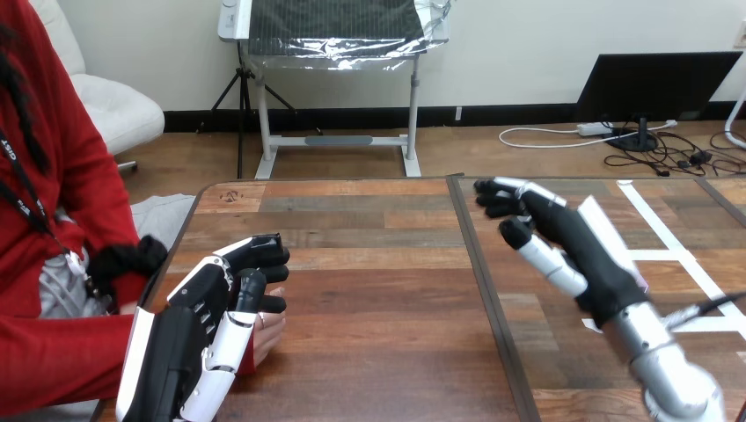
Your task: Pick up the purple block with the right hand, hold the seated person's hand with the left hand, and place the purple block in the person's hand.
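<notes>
Worktop (378, 290): wooden planks. We see a dark seam (486, 290) running from 12 to 6 o'clock just right of the middle. White tape lines (655, 224) cross the planks towards 2 o'clock.

Left robot hand (207, 303): it is at about 8 o'clock on the worktop, near the left edge, and its arm is cut off by the bottom border. It is in front of the person's hand and hides most of it. We cannot tell whether it clasps or even touches that hand, because any contact is hidden from us.

Person's hand (269, 332): it peeks out at 4 o'clock of the left robot hand, low over the wood. We see only parts of a few fingers, and the rest is covered by the robot hand.

Right robot hand (585, 255): it is at 3 o'clock, raised above the worktop with its back towards us. The fingers (528, 198) are loosely stretched towards 10 o'clock, and the thumb (545, 257) is held apart below them. The palm side is turned away from us.

Right forearm (673, 369): silver, entering from 5 o'clock and cut off at the corner.

Purple block: it lies behind the right robot hand, mostly hidden. The right robot hand hides the planks behind it.

Pinkish edge (645, 283): a sliver at 4 o'clock of the right palm, part of the purple block.
</notes>
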`<state>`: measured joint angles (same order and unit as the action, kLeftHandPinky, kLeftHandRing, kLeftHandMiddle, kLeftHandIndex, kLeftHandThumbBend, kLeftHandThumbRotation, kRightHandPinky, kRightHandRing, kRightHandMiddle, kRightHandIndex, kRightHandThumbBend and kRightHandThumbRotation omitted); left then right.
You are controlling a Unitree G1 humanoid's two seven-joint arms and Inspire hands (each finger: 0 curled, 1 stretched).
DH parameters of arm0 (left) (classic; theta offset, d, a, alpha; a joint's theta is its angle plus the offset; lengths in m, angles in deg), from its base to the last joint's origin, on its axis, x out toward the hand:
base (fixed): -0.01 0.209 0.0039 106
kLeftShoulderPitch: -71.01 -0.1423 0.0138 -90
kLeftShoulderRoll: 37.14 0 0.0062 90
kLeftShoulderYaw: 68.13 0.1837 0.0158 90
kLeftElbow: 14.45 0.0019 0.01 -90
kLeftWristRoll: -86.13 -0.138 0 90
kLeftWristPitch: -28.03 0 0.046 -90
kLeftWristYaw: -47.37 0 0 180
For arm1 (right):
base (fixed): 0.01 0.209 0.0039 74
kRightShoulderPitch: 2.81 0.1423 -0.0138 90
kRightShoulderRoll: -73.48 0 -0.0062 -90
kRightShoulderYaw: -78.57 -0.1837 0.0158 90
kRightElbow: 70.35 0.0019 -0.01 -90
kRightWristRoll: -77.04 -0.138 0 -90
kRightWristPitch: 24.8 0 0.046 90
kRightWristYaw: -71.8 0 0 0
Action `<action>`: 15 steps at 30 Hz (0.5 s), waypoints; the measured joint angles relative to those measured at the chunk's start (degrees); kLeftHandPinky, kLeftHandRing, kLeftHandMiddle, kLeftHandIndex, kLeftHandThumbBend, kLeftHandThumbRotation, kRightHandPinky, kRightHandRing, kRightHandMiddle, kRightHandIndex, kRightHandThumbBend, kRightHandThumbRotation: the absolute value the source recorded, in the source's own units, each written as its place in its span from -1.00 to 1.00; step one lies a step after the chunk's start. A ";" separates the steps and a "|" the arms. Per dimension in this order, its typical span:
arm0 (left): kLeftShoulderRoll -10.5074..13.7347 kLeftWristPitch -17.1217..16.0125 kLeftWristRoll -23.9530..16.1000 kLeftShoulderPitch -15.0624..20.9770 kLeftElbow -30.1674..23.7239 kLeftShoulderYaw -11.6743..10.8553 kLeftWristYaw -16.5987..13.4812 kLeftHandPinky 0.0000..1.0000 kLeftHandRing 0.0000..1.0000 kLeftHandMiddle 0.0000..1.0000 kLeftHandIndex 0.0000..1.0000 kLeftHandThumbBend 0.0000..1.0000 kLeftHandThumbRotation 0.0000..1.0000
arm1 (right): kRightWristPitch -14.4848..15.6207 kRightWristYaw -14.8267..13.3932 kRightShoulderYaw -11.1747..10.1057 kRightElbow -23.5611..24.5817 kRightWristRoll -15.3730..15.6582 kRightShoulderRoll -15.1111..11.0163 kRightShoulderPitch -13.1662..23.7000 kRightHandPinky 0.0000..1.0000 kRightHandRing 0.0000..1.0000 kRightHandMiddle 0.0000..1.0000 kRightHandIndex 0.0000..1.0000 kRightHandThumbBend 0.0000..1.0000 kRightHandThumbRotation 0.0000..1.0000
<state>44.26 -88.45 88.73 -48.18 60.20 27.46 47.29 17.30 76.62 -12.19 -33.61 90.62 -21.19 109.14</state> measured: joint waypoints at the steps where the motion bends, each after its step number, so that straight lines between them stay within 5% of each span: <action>1: 0.00 0.00 0.00 0.00 0.00 0.00 0.00 0.23 0.45 0.46 0.41 -0.10 0.57 | -0.06 -0.69 0.19 -0.62 0.85 -0.53 0.74 0.40 0.56 0.60 0.64 0.96 1.00; 15: -0.03 -0.51 0.16 0.00 0.00 -0.58 0.11 0.24 0.44 0.46 0.43 -0.18 0.56 | -0.06 -7.50 2.55 -8.53 7.81 -4.79 8.63 0.40 0.58 0.64 0.67 0.85 0.85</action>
<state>44.22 -88.96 88.89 -48.18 60.21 26.89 47.40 17.24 69.12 -9.64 -42.14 98.42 -25.98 117.77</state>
